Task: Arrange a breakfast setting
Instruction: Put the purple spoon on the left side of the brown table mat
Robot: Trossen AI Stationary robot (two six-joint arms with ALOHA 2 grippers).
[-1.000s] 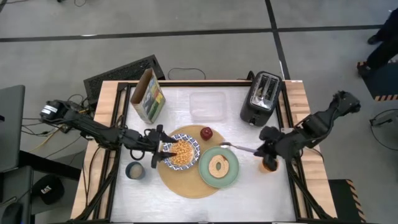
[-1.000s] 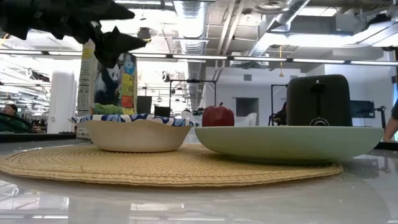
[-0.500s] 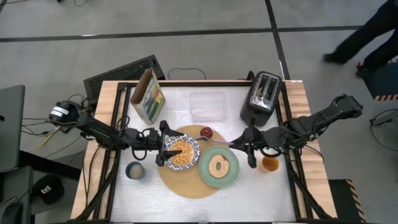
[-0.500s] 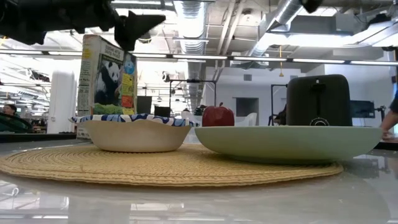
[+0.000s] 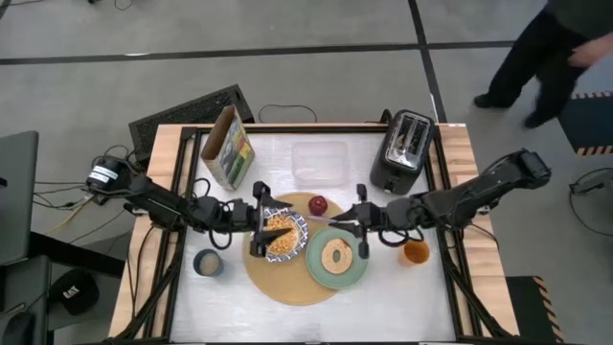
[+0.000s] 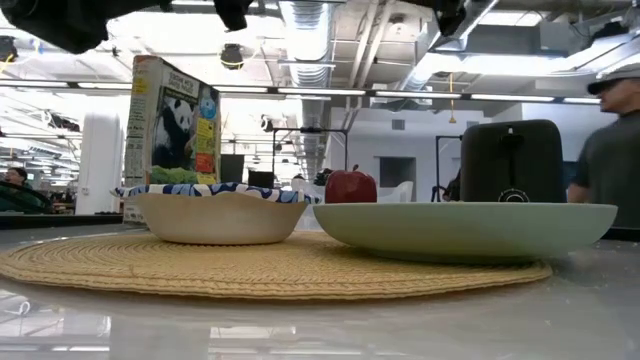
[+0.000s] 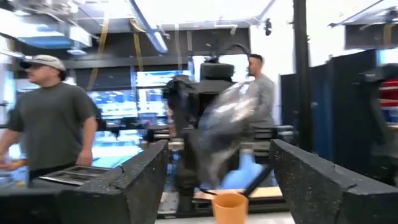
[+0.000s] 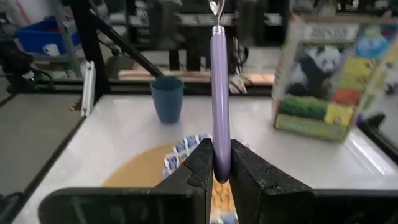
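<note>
Two arms meet over the tan mat (image 5: 287, 273) seen from above: left fingers (image 5: 259, 220) spread open above the cereal-filled bowl (image 5: 280, 233), a bagel (image 5: 335, 255) on the green plate (image 5: 354, 273), apple (image 5: 317, 204) beside. Low down, the toaster (image 6: 510, 160) stands behind. Right fingers (image 8: 216, 163) pinch the spoon (image 8: 219, 93).

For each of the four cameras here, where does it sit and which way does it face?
High view: overhead, straight down; both arms, left claw over the bowl, right claw holding the spoon.
Low view: table height, level across mat, bowl, plate; arm parts at the top edge.
Left wrist view: past its own open fingers toward the right arm and an orange cup.
Right wrist view: past fingers clamping the spoon, toward the cereal box, which the low view shares.
</note>
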